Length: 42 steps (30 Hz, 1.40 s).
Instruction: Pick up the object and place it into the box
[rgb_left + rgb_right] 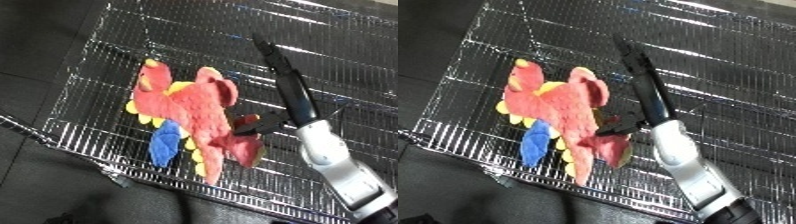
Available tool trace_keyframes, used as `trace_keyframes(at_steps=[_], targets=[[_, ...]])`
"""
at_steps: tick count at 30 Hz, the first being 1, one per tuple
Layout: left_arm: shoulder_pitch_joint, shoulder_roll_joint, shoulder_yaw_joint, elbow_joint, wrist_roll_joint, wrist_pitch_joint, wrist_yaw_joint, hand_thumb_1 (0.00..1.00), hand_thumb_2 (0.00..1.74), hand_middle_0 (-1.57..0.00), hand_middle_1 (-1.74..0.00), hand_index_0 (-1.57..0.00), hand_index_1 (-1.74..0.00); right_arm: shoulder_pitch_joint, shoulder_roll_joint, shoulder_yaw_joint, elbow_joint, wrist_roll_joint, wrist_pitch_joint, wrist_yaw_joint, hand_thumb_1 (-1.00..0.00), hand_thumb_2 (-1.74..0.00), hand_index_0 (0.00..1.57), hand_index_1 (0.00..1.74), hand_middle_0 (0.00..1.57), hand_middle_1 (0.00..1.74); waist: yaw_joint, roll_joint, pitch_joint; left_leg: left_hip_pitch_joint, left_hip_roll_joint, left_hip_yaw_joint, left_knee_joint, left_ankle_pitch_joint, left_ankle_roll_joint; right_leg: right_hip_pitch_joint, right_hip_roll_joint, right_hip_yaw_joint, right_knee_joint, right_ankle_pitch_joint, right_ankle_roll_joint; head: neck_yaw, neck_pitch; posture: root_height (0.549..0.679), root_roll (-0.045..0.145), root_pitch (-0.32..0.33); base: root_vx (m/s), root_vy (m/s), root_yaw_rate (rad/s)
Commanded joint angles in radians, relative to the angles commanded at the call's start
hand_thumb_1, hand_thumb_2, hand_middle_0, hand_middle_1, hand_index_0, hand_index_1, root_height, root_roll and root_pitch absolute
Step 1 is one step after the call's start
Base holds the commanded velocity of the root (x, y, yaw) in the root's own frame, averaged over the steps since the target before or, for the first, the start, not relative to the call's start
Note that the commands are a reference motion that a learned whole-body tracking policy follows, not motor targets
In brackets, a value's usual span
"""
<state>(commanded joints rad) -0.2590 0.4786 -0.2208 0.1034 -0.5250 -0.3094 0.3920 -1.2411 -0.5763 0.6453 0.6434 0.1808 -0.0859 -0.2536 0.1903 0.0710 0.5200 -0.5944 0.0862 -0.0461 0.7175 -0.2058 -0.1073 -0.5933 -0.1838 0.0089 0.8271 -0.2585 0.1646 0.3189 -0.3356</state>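
Observation:
A red plush dragon with yellow and blue wing patches lies on the wire mesh of the metal bin, head toward the upper left. My right hand reaches in from the lower right, just right of the toy. It is open, with its fingers stretched straight up the picture and its thumb sticking out sideways against the middle of the dragon's side. Nothing is held. The left hand does not show.
The bin's front rim runs diagonally along the lower left, with dark floor beyond it. Shiny wire mesh fills the upper right of the view.

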Motion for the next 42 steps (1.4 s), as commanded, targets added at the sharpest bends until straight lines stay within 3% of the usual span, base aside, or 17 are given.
trace_keyframes(at_steps=[11, 20, 28, 40, 42], targets=[[-0.008, -0.008, -0.041, -0.018, -0.003, -0.016, -0.003, 1.0, 1.74, -1.57, -1.74, -1.57, -1.74, -0.068, 0.087, 0.084, 0.284, -0.108, 0.04, 0.043, 0.0, 0.0, 0.0, 0.0, 0.0, 0.0, 0.031, 0.019, 0.0, -0.041, -0.009, -0.017, 0.015, 0.001, -0.0059, -0.023, -0.0024, -0.013, 0.002, 0.007, 0.0005, 0.039, -0.001, 0.624, 0.003, 0.128, 0.022, 0.014, 0.063], [-0.011, -0.023, -0.051, -0.021, 0.009, -0.021, 0.002, 1.0, 1.74, -1.57, -1.74, -1.57, -1.74, -0.058, 0.179, 0.131, 0.402, -0.203, 0.06, 0.081, 0.0, 0.0, 0.0, 0.0, 0.0, 0.0, 0.038, 0.026, 0.0, -0.043, -0.012, -0.02, 0.016, -0.002, -0.0088, -0.024, -0.0034, -0.014, 0.004, 0.009, -0.0008, 0.031, -0.013, 0.624, 0.004, 0.132, 0.022, 0.013, 0.021], [-0.009, -0.034, -0.047, -0.022, 0.02, -0.021, 0.009, 1.0, 1.74, -1.57, -1.74, -1.57, -1.74, -0.036, 0.237, 0.132, 0.419, -0.225, 0.065, 0.095, -0.4, -0.7, 0.63, 0.7, 0.63, 0.7, 0.032, 0.028, 0.0, -0.042, -0.011, -0.02, 0.018, -0.003, -0.0124, -0.028, -0.0013, -0.011, 0.009, 0.006, -0.0016, 0.023, -0.026, 0.623, 0.007, 0.128, 0.015, 0.014, 0.006], [-0.001, -0.04, -0.042, -0.018, 0.023, -0.017, 0.005, 1.0, 1.74, -1.57, -1.74, -1.57, -1.74, -0.004, 0.249, 0.113, 0.414, -0.231, 0.066, 0.091, -1.0, -1.74, 1.57, 1.74, 1.57, 1.74, 0.021, 0.026, 0.0, -0.027, -0.008, -0.015, 0.007, -0.004, -0.015, -0.023, -0.0051, -0.009, 0.01, -0.001, 0.0013, 0.018, -0.021, 0.623, 0.009, 0.121, 0.004, 0.011, 0.008], [0.0, -0.041, -0.042, -0.017, 0.023, -0.016, 0.005, 1.0, 1.74, -1.57, -1.74, -1.57, -1.74, -0.002, 0.249, 0.11, 0.415, -0.233, 0.066, 0.088, -1.0, -1.74, 1.57, 1.74, 1.57, 1.74, 0.019, 0.026, 0.0, -0.024, -0.007, -0.014, 0.004, -0.004, -0.0149, -0.022, -0.0054, -0.009, 0.009, -0.002, 0.0015, 0.017, -0.018, 0.624, 0.01, 0.121, -0.006, 0.006, -0.013]])
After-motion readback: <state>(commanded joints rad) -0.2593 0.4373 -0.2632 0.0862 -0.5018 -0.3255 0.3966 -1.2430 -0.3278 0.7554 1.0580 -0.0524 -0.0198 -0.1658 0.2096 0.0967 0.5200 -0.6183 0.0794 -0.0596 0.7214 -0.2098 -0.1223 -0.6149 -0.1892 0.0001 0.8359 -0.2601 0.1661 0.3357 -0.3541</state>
